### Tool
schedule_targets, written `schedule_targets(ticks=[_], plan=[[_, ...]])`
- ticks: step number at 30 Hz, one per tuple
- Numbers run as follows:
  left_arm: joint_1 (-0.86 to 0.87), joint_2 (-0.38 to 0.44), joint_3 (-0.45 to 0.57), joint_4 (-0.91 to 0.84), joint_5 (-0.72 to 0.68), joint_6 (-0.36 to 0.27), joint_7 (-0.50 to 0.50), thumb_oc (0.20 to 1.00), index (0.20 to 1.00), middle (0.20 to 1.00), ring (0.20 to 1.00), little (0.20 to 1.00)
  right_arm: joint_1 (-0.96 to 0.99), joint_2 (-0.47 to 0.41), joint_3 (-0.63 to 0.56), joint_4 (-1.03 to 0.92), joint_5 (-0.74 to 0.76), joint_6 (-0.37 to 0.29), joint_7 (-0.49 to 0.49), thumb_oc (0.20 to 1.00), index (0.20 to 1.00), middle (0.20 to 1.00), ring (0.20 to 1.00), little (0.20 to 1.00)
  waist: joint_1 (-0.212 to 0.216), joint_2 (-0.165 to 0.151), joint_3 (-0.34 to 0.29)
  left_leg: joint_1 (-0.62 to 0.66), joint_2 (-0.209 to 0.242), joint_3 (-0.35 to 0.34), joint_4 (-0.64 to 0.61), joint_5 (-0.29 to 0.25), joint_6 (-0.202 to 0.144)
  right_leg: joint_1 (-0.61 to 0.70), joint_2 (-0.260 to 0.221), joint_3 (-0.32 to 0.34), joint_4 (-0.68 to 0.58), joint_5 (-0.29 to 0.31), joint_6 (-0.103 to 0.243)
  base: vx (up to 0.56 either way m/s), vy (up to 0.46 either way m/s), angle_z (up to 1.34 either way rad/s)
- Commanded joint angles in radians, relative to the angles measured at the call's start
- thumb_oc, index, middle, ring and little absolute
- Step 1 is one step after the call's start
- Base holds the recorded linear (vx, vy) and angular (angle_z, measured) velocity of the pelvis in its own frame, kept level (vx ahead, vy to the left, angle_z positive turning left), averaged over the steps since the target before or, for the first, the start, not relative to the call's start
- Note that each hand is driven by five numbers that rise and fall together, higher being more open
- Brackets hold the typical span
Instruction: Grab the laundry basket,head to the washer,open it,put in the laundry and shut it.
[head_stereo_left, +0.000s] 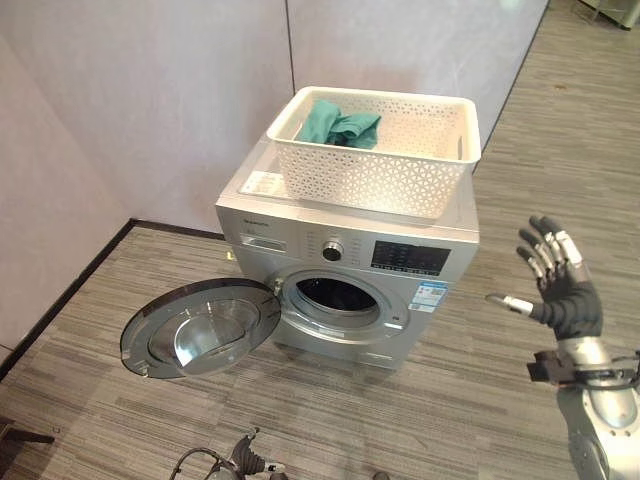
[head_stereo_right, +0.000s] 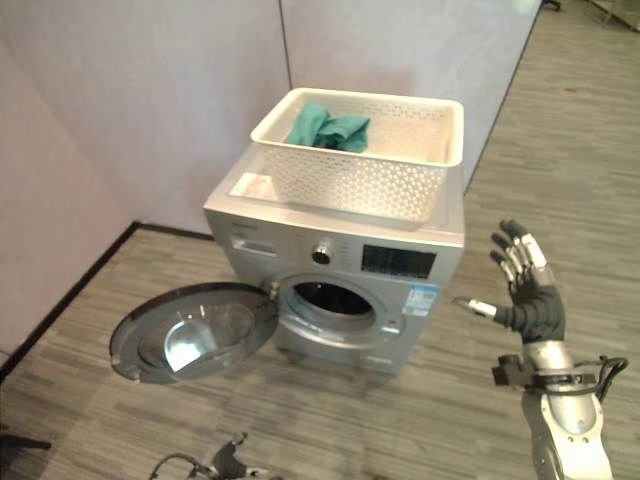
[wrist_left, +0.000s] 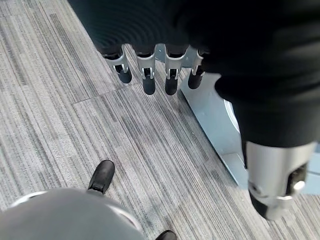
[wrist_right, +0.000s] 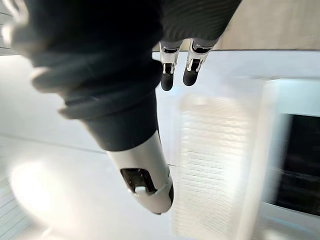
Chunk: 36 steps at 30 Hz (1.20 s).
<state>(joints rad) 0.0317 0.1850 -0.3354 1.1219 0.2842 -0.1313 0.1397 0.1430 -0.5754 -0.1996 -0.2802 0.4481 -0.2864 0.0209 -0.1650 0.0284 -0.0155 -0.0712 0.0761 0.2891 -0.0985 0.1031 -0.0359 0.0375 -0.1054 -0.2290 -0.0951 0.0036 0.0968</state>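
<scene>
A white lattice laundry basket (head_stereo_left: 375, 175) stands on top of the silver washer (head_stereo_left: 345, 250), with green laundry (head_stereo_left: 340, 125) bunched in its back left corner. The washer's round door (head_stereo_left: 200, 325) hangs swung wide to the left, and the dark drum opening (head_stereo_left: 335, 295) is exposed. My right hand (head_stereo_left: 565, 295) is raised to the right of the washer at about control-panel height, fingers spread and open, holding nothing. My left hand (wrist_left: 150, 30) hangs low over the floor near the washer's foot, its fingers (wrist_left: 149, 82) straight and empty.
Grey partition walls (head_stereo_left: 150, 90) stand close behind and to the left of the washer, with a dark skirting strip (head_stereo_left: 70, 290) along the left wall. Grey plank floor (head_stereo_left: 420, 410) spreads in front and to the right.
</scene>
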Motion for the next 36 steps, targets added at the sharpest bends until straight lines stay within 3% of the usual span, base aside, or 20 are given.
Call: schedule_targets(ticks=[1,5,7,10,11,12,14,16,17,20,21,25,28,29,30,31,34,36], plan=[[-0.069,0.029,-0.013,0.079,0.009,-0.018,-0.007,1.0,1.0,1.0,1.0,1.0,-0.159,-0.101,-0.046,-0.028,-0.106,-0.063,-0.098,1.0,1.0,1.0,1.0,1.0,0.057,-0.03,0.003,0.03,-0.018,-0.042,0.011,-0.112,0.014,-0.011,0.0,-0.007,0.024,-0.022,0.039,0.0,0.0,0.0],[-0.076,0.041,-0.033,0.104,0.006,-0.008,-0.013,1.0,1.0,1.0,1.0,1.0,-0.393,-0.246,0.033,0.024,-0.207,-0.028,-0.182,1.0,1.0,1.0,1.0,1.0,0.104,-0.054,0.001,0.028,-0.027,-0.071,0.011,-0.114,0.013,0.003,-0.004,-0.029,0.018,-0.025,0.039,0.02,0.014,0.03],[-0.077,0.043,-0.036,0.108,0.006,-0.007,-0.014,1.0,1.0,1.0,1.0,1.0,-0.449,-0.275,0.057,0.06,-0.214,-0.022,-0.188,1.0,1.0,1.0,1.0,1.0,0.11,-0.057,0.001,0.02,-0.028,-0.079,0.011,-0.109,0.014,0.002,-0.005,-0.038,0.017,-0.022,0.038,0.01,0.011,0.07],[-0.065,0.056,-0.068,0.117,-0.012,-0.006,-0.033,1.0,1.0,1.0,1.0,1.0,-0.672,-0.424,0.19,0.222,-0.296,0.034,-0.204,1.0,1.0,1.0,1.0,1.0,0.15,-0.084,-0.002,0.013,-0.036,-0.101,0.011,-0.109,0.012,0.012,-0.009,-0.06,0.018,-0.026,0.04,0.04,0.026,0.24],[-0.066,0.052,-0.063,0.117,-0.012,-0.006,-0.033,1.0,1.0,1.0,1.0,1.0,-0.69,-0.426,0.206,0.231,-0.295,0.031,-0.206,1.0,1.0,1.0,1.0,1.0,0.145,-0.08,0.0,0.014,-0.036,-0.1,0.011,-0.109,0.012,0.012,-0.009,-0.059,0.018,-0.027,0.04,0.02,0.024,0.09],[-0.064,0.061,-0.071,0.12,-0.016,-0.006,-0.036,1.0,1.0,1.0,1.0,1.0,-0.753,-0.465,0.249,0.286,-0.327,0.057,-0.197,1.0,1.0,1.0,1.0,1.0,0.159,-0.091,0.0,0.013,-0.038,-0.105,0.011,-0.108,0.013,0.013,-0.01,-0.064,0.02,-0.027,0.04,0.02,0.05,0.18],[-0.07,0.076,-0.07,0.132,-0.044,0.0,-0.039,1.0,1.0,1.0,1.0,1.0,-0.988,-0.551,0.445,0.478,-0.403,0.118,-0.18,1.0,1.0,1.0,1.0,1.0,0.175,-0.108,0.006,0.008,-0.041,-0.112,0.011,-0.107,0.014,0.01,-0.015,-0.067,0.03,-0.026,0.042,0.02,0.063,0.18],[-0.072,0.076,-0.064,0.136,-0.059,0.0,-0.041,1.0,1.0,1.0,1.0,1.0,-1.098,-0.558,0.544,0.572,-0.426,0.136,-0.171,1.0,1.0,1.0,1.0,1.0,0.177,-0.111,0.009,0.008,-0.042,-0.11,0.011,-0.108,0.016,0.008,-0.017,-0.064,0.037,-0.025,0.044,0.02,0.068,0.03],[-0.076,0.084,-0.055,0.141,-0.09,0.001,-0.047,1.0,1.0,1.0,1.0,1.0,-1.27,-0.562,0.702,0.724,-0.493,0.175,-0.138,1.0,1.0,1.0,1.0,1.0,0.189,-0.12,0.013,0.009,-0.043,-0.107,0.011,-0.112,0.021,-0.002,-0.022,-0.056,0.061,-0.025,0.047,0.04,0.119,-0.02],[-0.083,0.091,-0.052,0.149,-0.114,0.004,-0.05,1.0,1.0,1.0,1.0,1.0,-1.373,-0.545,0.798,0.851,-0.542,0.203,-0.12,1.0,1.0,1.0,1.0,1.0,0.196,-0.128,0.016,0.011,-0.044,-0.105,0.011,-0.115,0.026,-0.01,-0.027,-0.053,0.088,-0.026,0.05,0.04,0.092,-0.15],[-0.09,0.089,-0.053,0.15,-0.131,0.005,-0.056,1.0,1.0,1.0,1.0,1.0,-1.463,-0.519,0.9,0.989,-0.596,0.223,-0.09,1.0,1.0,1.0,1.0,1.0,0.201,-0.131,0.021,0.017,-0.049,-0.108,0.011,-0.117,0.032,-0.015,-0.035,-0.058,0.122,-0.029,0.052,0.08,0.152,-0.09],[-0.098,0.095,-0.066,0.147,-0.141,0.007,-0.069,1.0,1.0,1.0,1.0,1.0,-1.502,-0.497,0.967,1.111,-0.646,0.245,-0.045,1.0,1.0,1.0,1.0,1.0,0.198,-0.132,0.027,0.031,-0.067,-0.13,0.011,-0.124,0.047,-0.032,-0.05,-0.059,0.219,-0.034,0.054,0.09,0.151,-0.01],[-0.096,0.105,-0.07,0.141,-0.139,0.01,-0.08,1.0,1.0,1.0,1.0,1.0,-1.464,-0.51,0.988,1.121,-0.675,0.246,-0.005,1.0,1.0,1.0,1.0,1.0,0.183,-0.116,0.042,0.061,-0.089,-0.163,0.011,-0.136,0.077,-0.109,-0.052,-0.005,0.46,-0.021,0.05,0.09,0.18,0.04],[-0.096,0.104,-0.07,0.141,-0.139,0.01,-0.08,1.0,1.0,1.0,1.0,1.0,-1.464,-0.511,0.988,1.121,-0.675,0.246,-0.005,1.0,1.0,1.0,1.0,1.0,0.184,-0.117,0.042,0.061,-0.09,-0.162,0.011,-0.136,0.078,-0.112,-0.054,-0.004,0.464,-0.023,0.05,0.07,0.126,0.17],[-0.096,0.112,-0.074,0.136,-0.136,0.01,-0.088,1.0,1.0,1.0,1.0,1.0,-1.443,-0.531,0.989,1.115,-0.681,0.245,0.011,1.0,1.0,1.0,1.0,1.0,0.174,-0.101,0.056,0.078,-0.094,-0.193,0.011,-0.138,0.089,-0.168,-0.036,0.055,0.58,-0.024,0.047,0.06,0.095,0.28],[-0.094,0.113,-0.074,0.137,-0.133,0.009,-0.089,1.0,1.0,1.0,1.0,1.0,-1.434,-0.538,0.992,1.108,-0.681,0.242,0.019,1.0,1.0,1.0,1.0,1.0,0.173,-0.093,0.062,0.085,-0.093,-0.201,0.011,-0.143,0.088,-0.201,-0.029,0.08,0.605,-0.034,0.043,0.07,0.096,0.28],[-0.101,0.118,-0.071,0.141,-0.135,0.006,-0.089,1.0,1.0,1.0,1.0,1.0,-1.422,-0.552,1.0,1.099,-0.675,0.238,0.03,1.0,1.0,1.0,1.0,1.0,0.172,-0.08,0.07,0.086,-0.087,-0.214,0.011,-0.146,0.078,-0.215,-0.025,0.101,0.521,-0.088,0.024,0.03,-0.023,0.27],[-0.111,0.123,-0.054,0.143,-0.15,0.004,-0.087,1.0,1.0,1.0,1.0,1.0,-1.418,-0.56,1.008,1.092,-0.677,0.237,0.041,1.0,1.0,1.0,1.0,1.0,0.173,-0.066,0.08,0.078,-0.081,-0.228,0.011,-0.151,0.068,-0.24,-0.059,0.109,0.373,-0.043,0.042,0.05,-0.151,0.23]])
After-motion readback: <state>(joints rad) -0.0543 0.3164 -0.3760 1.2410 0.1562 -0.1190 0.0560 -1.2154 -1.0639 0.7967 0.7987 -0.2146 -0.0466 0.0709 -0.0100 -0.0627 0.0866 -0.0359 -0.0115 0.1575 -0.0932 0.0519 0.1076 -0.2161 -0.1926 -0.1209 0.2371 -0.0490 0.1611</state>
